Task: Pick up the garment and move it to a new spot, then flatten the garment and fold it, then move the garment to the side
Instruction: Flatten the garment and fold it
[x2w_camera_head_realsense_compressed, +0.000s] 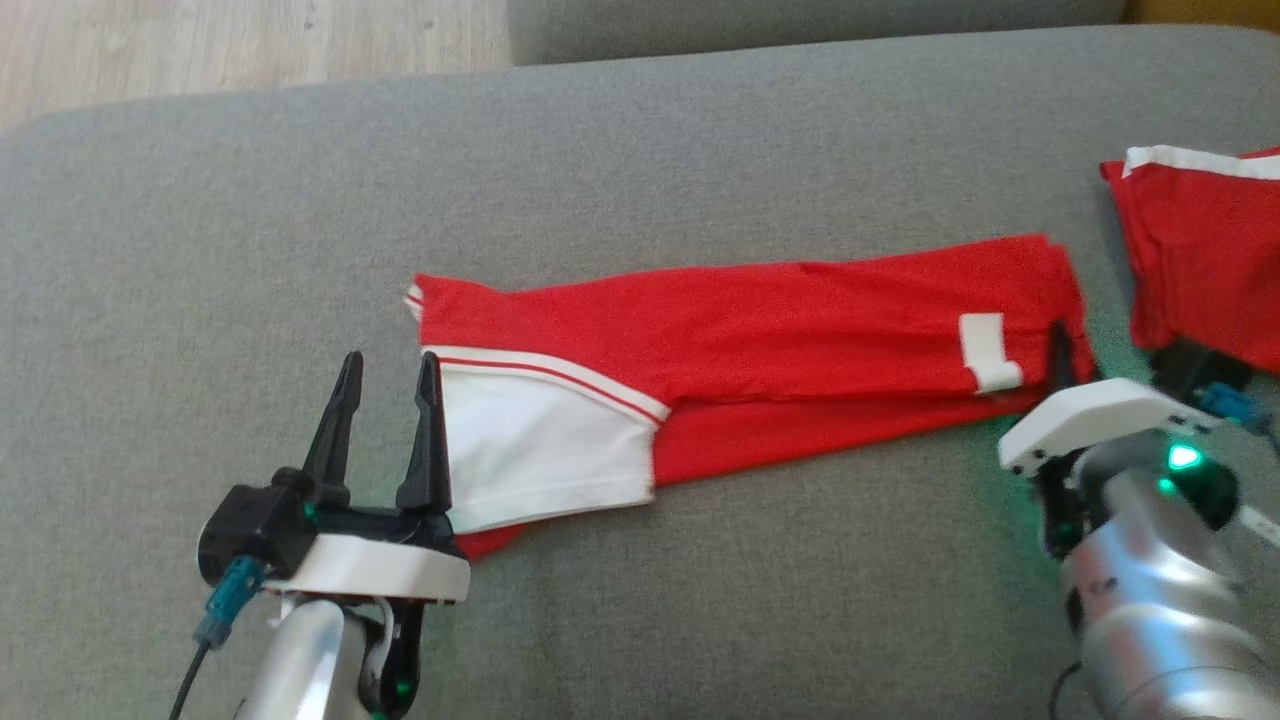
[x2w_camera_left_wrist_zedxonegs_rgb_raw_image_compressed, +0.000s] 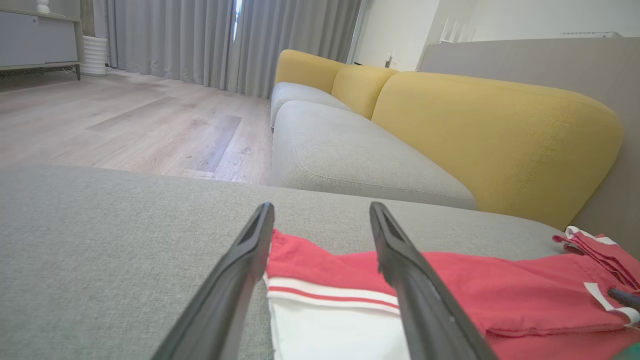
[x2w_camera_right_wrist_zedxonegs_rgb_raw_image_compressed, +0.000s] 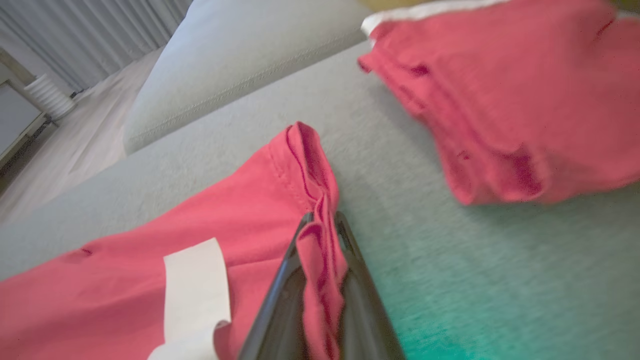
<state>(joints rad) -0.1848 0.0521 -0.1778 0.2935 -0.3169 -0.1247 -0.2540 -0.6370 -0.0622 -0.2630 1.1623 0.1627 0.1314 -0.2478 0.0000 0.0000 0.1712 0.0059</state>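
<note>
You are pinching the right-hand hem of the red garment (x2w_camera_head_realsense_compressed: 760, 310) with your right gripper (x2w_camera_right_wrist_zedxonegs_rgb_raw_image_compressed: 322, 220), its jaws shut on a bunched fold of cloth. The garment is lying as a long folded strip across the grey sofa cushion (x2w_camera_head_realsense_compressed: 640, 150). Your left gripper (x2w_camera_head_realsense_compressed: 390, 365) is standing wide open, framing the white panel's (x2w_camera_head_realsense_compressed: 540, 440) outer edge. Be gathering every layer there before lifting, and keep both ends level.

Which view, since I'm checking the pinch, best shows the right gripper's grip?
Right wrist view: the garment is bunched between the shut fingers of the right gripper. Head view: its white housing covers much of the fingers. Left wrist view: a dark fingertip at the garment's end.
</note>
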